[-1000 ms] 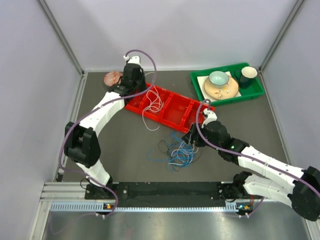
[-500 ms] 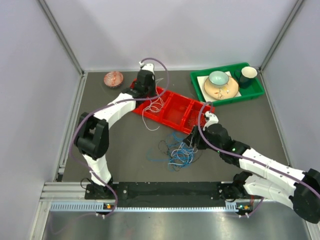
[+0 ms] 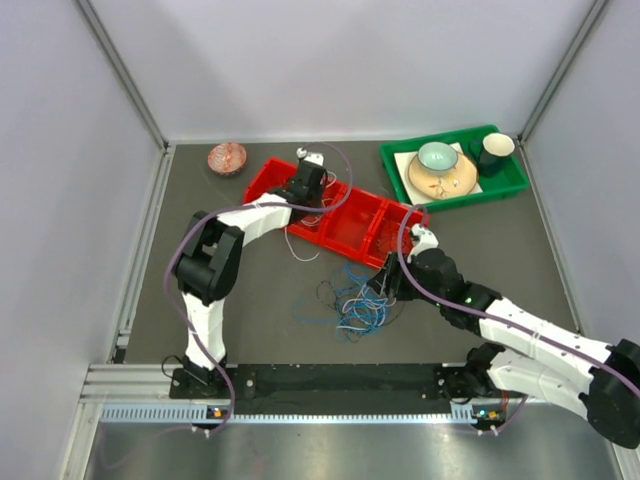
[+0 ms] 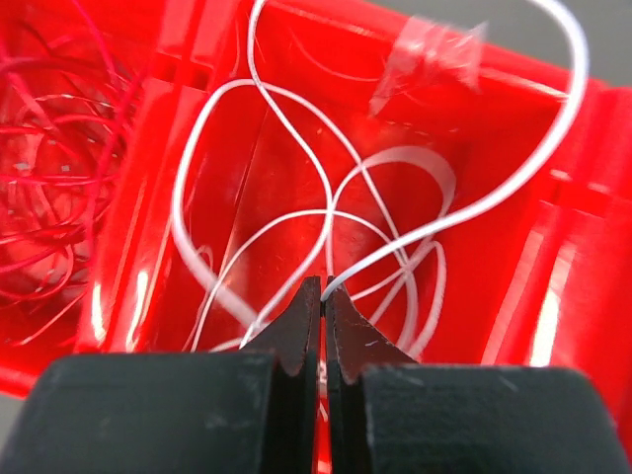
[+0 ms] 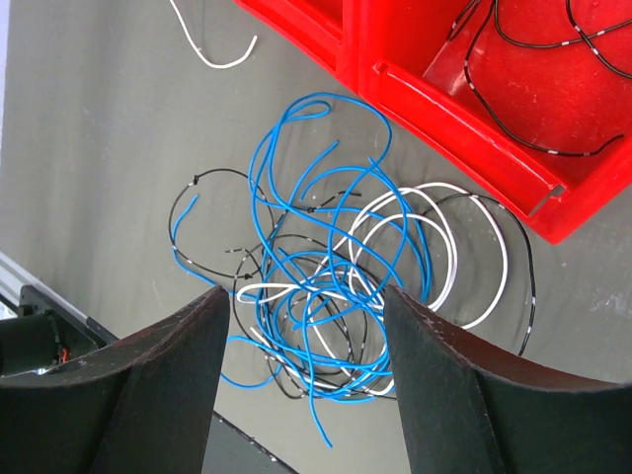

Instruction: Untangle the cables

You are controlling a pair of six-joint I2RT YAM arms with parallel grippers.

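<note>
A red tray (image 3: 262, 182) with several compartments lies at the back of the table. My left gripper (image 3: 306, 190) hangs over its white-cable compartment. In the left wrist view the gripper (image 4: 324, 288) is shut on a white cable (image 4: 464, 212) that loops up over the tray wall (image 4: 583, 197). Red cables (image 4: 49, 148) fill the compartment to the left. A tangle of blue, white and black cables (image 3: 352, 305) lies on the table. My right gripper (image 3: 386, 284) is open just above it, its jaws either side of the tangle (image 5: 336, 296). Black cables (image 5: 533, 39) lie in the tray's right compartment.
A white cable end (image 3: 300, 248) trails from the tray onto the table. A green tray (image 3: 510, 185) with a bowl, a plate and a dark cup stands at the back right. A pinkish bowl (image 3: 226, 157) sits at the back left.
My left arm has swung right, from beside the pinkish bowl to over the tray's white-cable compartment. My right arm has barely moved.
</note>
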